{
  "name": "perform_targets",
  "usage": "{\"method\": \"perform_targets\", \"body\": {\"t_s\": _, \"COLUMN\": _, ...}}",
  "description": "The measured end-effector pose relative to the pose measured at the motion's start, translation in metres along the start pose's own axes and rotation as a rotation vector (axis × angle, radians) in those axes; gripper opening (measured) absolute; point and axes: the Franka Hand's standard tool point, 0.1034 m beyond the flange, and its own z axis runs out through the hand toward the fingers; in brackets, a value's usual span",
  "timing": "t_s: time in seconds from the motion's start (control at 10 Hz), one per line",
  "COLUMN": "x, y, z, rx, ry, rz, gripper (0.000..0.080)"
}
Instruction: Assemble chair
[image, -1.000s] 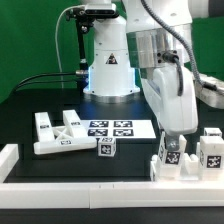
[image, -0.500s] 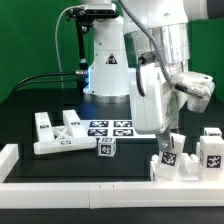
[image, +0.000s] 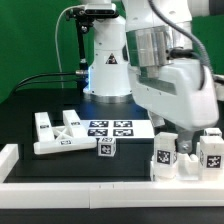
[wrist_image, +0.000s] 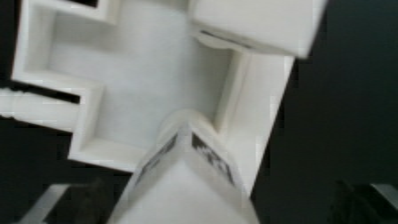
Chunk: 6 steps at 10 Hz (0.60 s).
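Inspection finds every chair part to be smooth, matt white plastic, blocky and square-edged, with black-and-white square tags on the faces. A flat notched panel (image: 55, 133) lies on the black table (image: 35, 100) toward the exterior view's left. A small cube (image: 105, 148) sits apart from it, in front of the marker board (image: 110, 128). A cluster of tagged uprights (image: 168, 156) stands at the exterior view's right, just behind the low white border rail (image: 90, 188). In the wrist view, a stepped frame (wrist_image: 151, 90) with squared cut-outs fills most of the picture. A wedge-looking tagged piece (wrist_image: 187, 180) lies close before the lens, and both are blurred. Compared with half a second ago, the arm (image: 170, 85) has turned at the same height and now bulks across the cluster, where it had looked narrower. The panel, the cube and the marker board are unchanged. The gripper (image: 185, 133) hangs directly over the cluster, its fingertips down among the uprights, though the exterior view does not show whether they touch. The wrist view shows dark fingers (wrist_image: 50, 205) at the two sides. They stand apart, with a gap on each side of the tagged piece between them, so the jaws are spread and clamp nothing. The cluster is thus immediately beneath the claw, while the panel and cube lie well apart from it toward the exterior view's left.
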Motion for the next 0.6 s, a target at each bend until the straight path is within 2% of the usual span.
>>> {"method": "perform_targets", "body": {"t_s": 0.3, "x": 0.0029, "y": 0.0006, "z": -0.0004, "rx": -0.005, "ry": 0.008, "rz": -0.242, "gripper": 0.0649}}
{"method": "perform_targets", "body": {"t_s": 0.4, "x": 0.0025, "y": 0.0029, "z": 0.0006, "rx": -0.064, "ry": 0.047, "rz": -0.490, "gripper": 0.0649}}
{"method": "perform_targets", "body": {"t_s": 0.5, "x": 0.0031, "y": 0.0044, "z": 0.0029, "rx": -0.079, "ry": 0.056, "rz": -0.563, "gripper": 0.0649}}
{"method": "perform_targets", "body": {"t_s": 0.6, "x": 0.0041, "y": 0.0046, "z": 0.0029, "rx": -0.078, "ry": 0.054, "rz": -0.571, "gripper": 0.0621}}
